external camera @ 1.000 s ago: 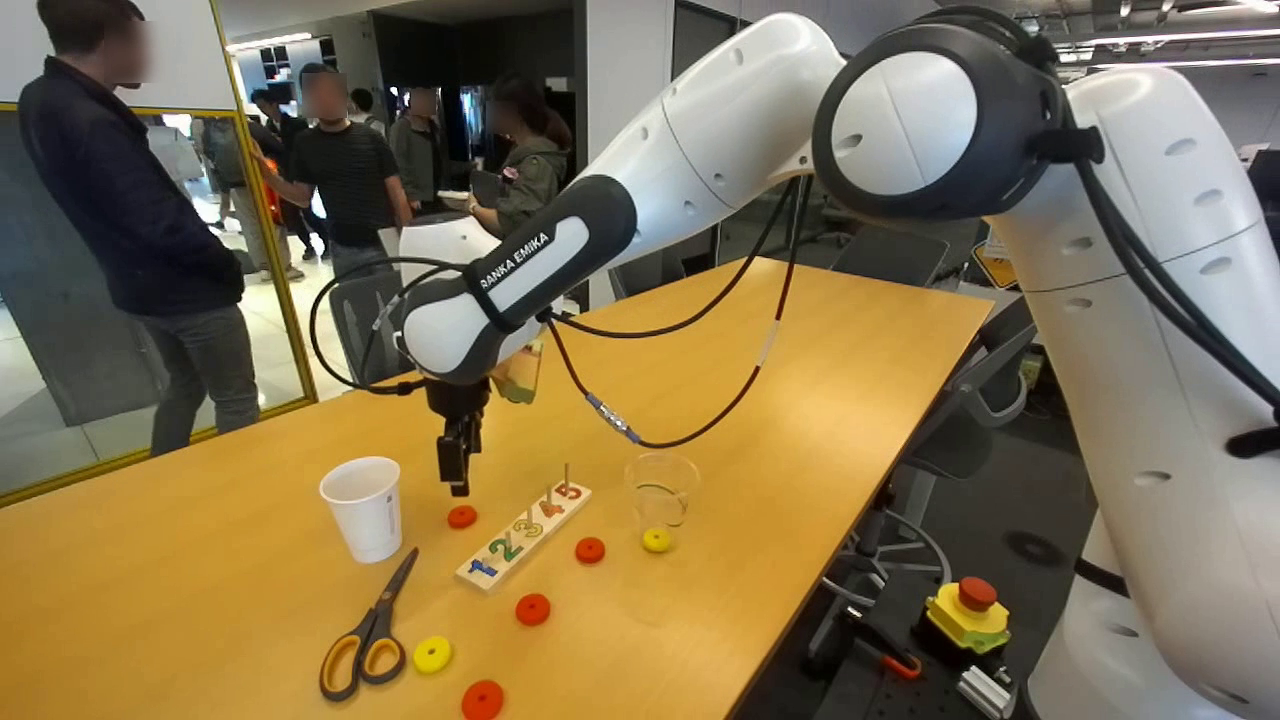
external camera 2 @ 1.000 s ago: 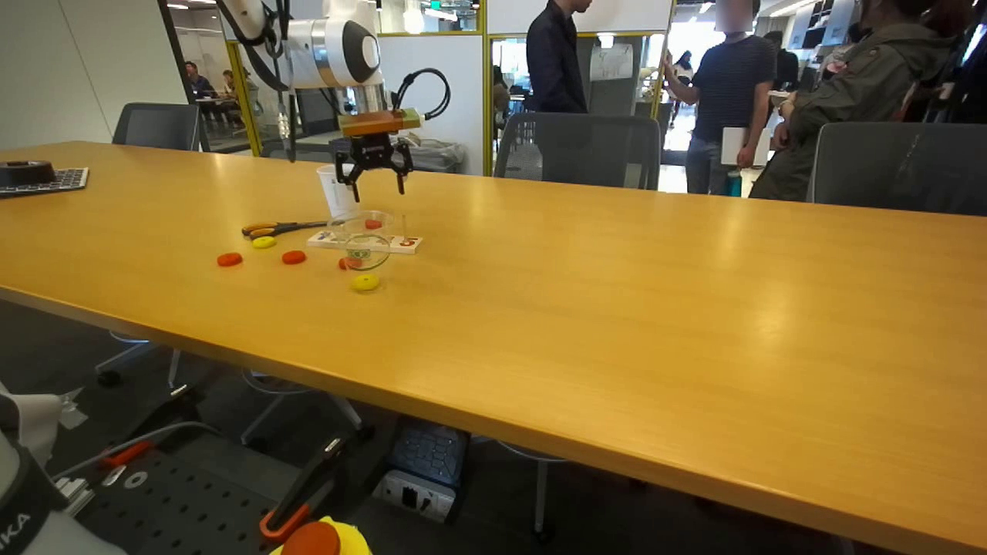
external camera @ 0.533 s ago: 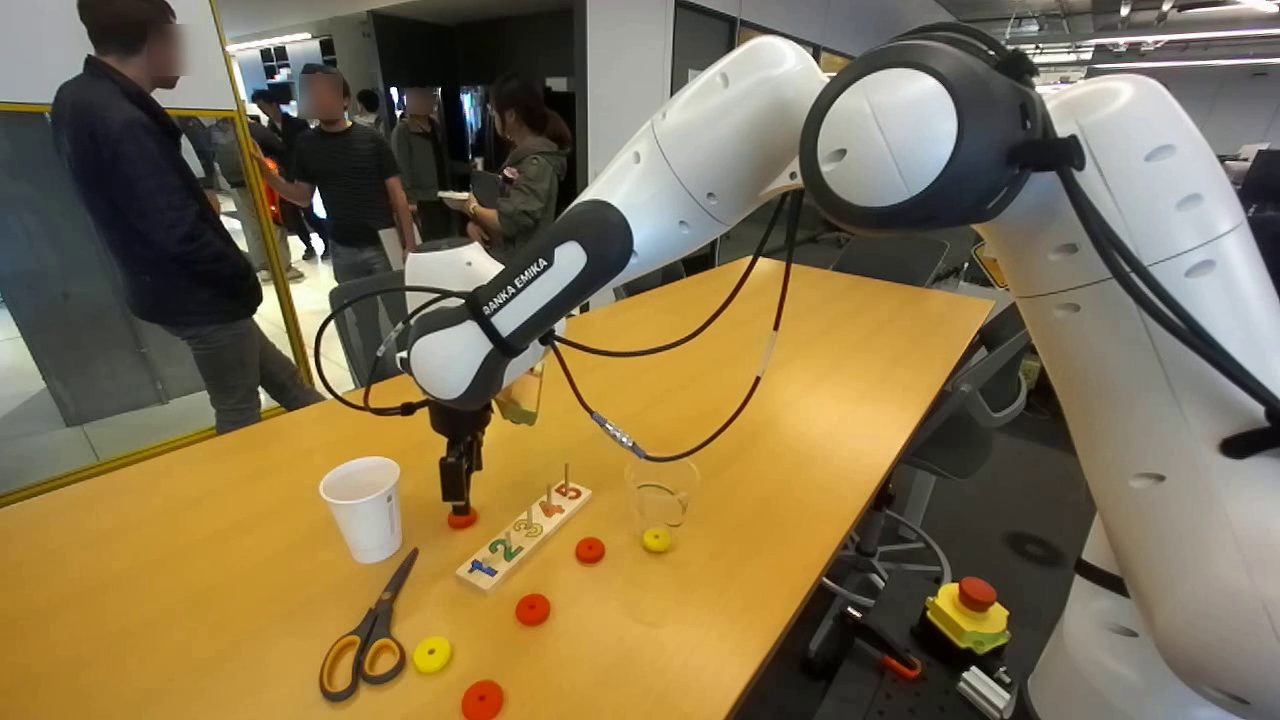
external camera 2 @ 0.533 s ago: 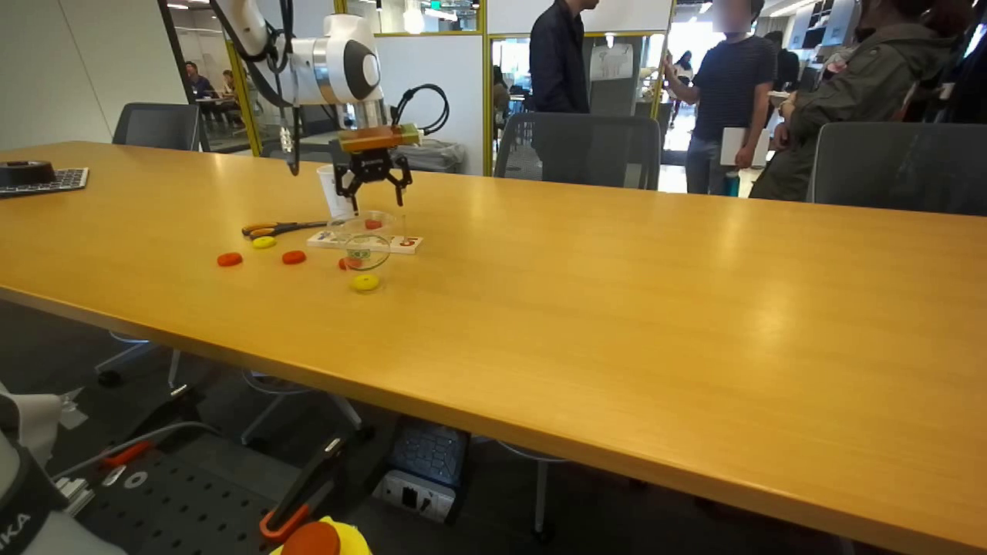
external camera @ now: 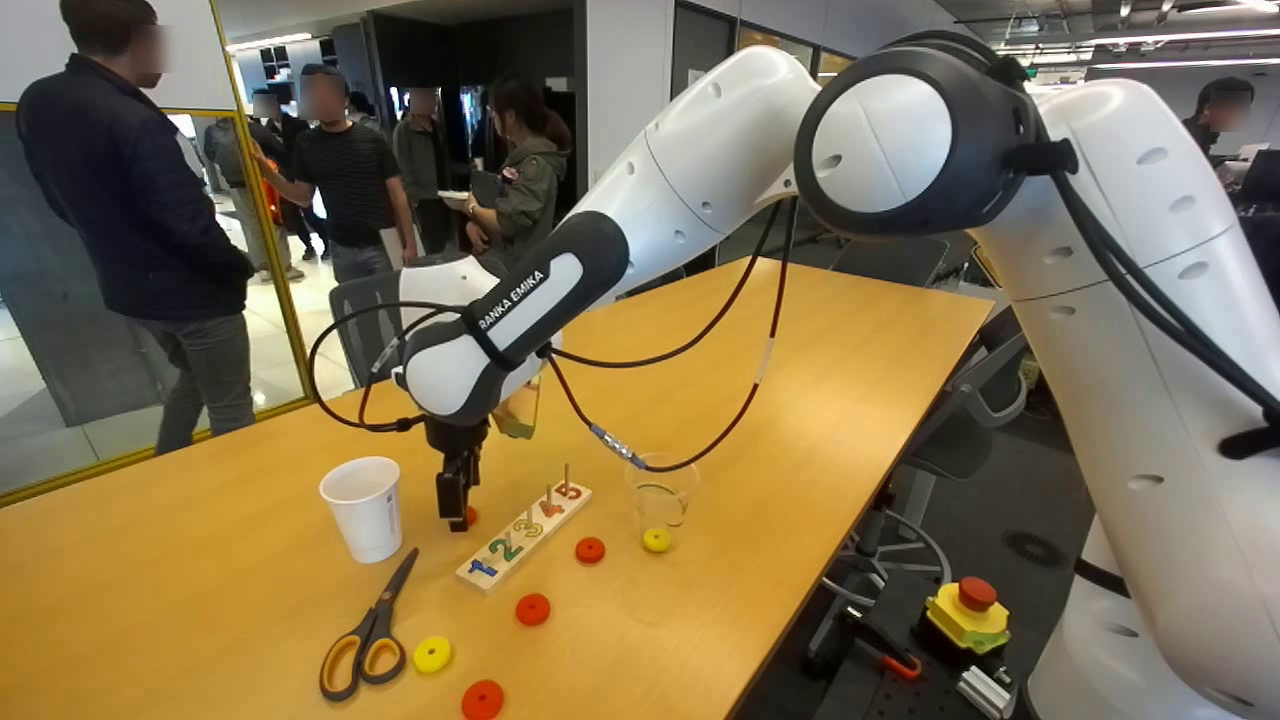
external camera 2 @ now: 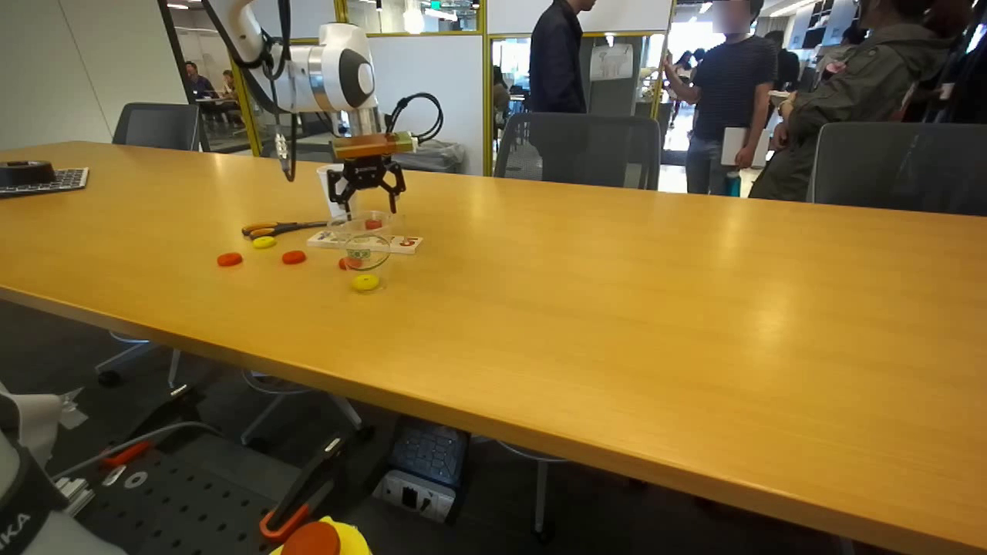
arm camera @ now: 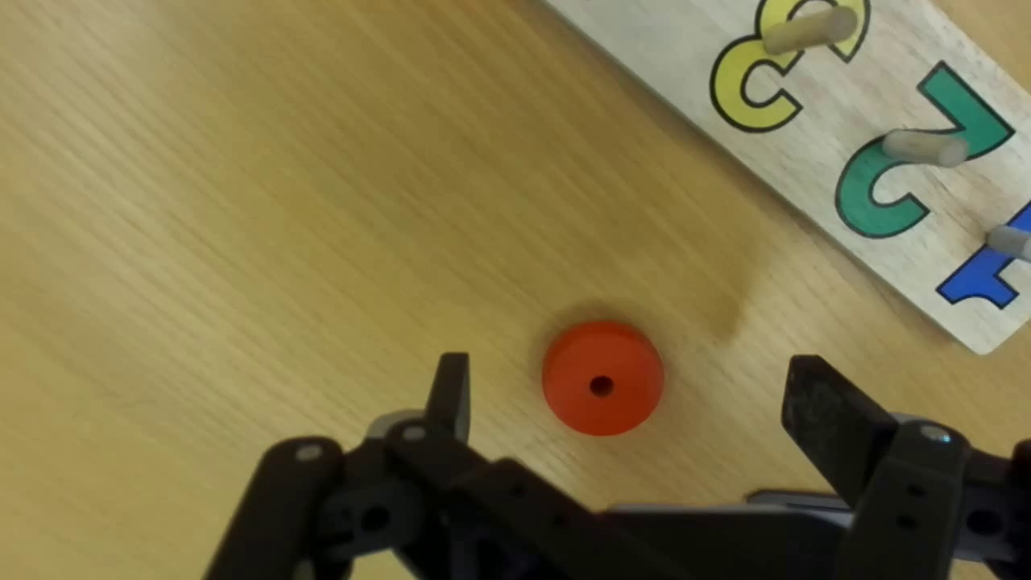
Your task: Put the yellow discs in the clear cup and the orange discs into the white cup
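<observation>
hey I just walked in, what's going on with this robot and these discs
The robot's gripper hangs open just above an orange disc, holding nothing; it may be about to grasp it for the white cup, which stands upright. Three more orange discs and a yellow disc lie loose on the table. Another yellow disc appears to sit inside the clear cup.

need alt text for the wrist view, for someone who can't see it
A red-orange disc with a centre hole lies on a wood-grain table, seen between the open jaws of the end effector. Part of a pale board with pegs and numerals 3, 2 and 1 shows at upper right.
</observation>
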